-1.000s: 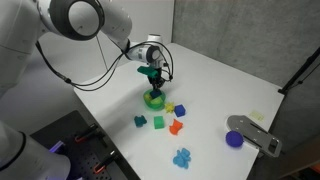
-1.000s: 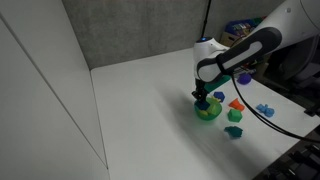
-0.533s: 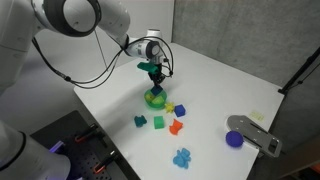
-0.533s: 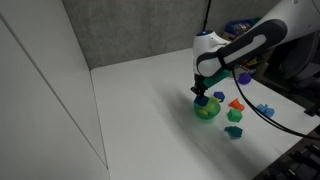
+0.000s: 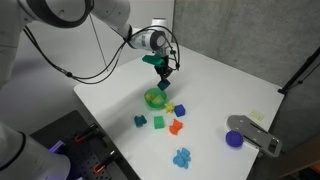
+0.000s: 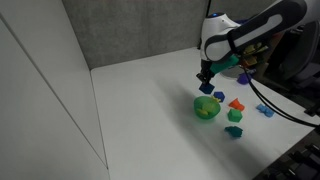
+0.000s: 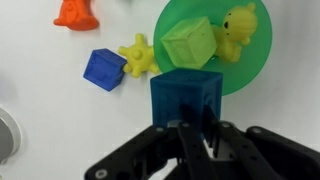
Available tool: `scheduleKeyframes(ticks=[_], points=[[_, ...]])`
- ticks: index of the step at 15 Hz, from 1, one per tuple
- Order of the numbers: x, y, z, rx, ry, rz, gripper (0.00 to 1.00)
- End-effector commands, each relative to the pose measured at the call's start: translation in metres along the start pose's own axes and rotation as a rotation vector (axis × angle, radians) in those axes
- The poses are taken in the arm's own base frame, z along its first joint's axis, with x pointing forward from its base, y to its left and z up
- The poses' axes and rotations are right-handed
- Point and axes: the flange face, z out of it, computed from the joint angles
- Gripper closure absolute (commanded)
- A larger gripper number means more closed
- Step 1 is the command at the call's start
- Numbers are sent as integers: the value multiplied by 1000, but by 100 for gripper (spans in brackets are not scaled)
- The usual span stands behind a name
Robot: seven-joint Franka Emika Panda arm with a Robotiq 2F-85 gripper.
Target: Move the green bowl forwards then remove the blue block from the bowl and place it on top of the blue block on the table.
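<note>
Across the left half of the white worktop point(image 5: 105, 90) the surface lies bare out to its edge, with a gray wall point(image 5: 230, 30) behind the far edge. Near the middle, the gripper point(image 5: 163, 75) hangs above the green bowl point(image 5: 155, 98), pinching the blue block point(image 5: 164, 85) clear of the rim. In the wrist view, the second blue block point(image 7: 104, 68) rests on the table just beside the bowl. Small toys point(image 5: 160, 122) crowd toward the near edge, and a purple round object point(image 5: 235, 139) sits by the right corner.

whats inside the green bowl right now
In the wrist view, the green bowl holds a light green block and a yellow toy. The blue block, held above it by the gripper, hides part of the bowl's edge and floor.
</note>
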Motion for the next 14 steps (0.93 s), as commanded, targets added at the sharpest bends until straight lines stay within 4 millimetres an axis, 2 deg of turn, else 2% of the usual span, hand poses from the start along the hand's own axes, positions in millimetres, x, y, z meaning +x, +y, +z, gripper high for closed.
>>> scheduleKeyframes(ticks=[1,5,8,10,14], points=[[-7,43,-4,-45,-17,38,96],[-3,94,21,-110,-40,81,95],[0,120,43,-158,-60,98,95],[1,126,57,-192,-68,91,95],[6,123,74,-251,-69,60,95]])
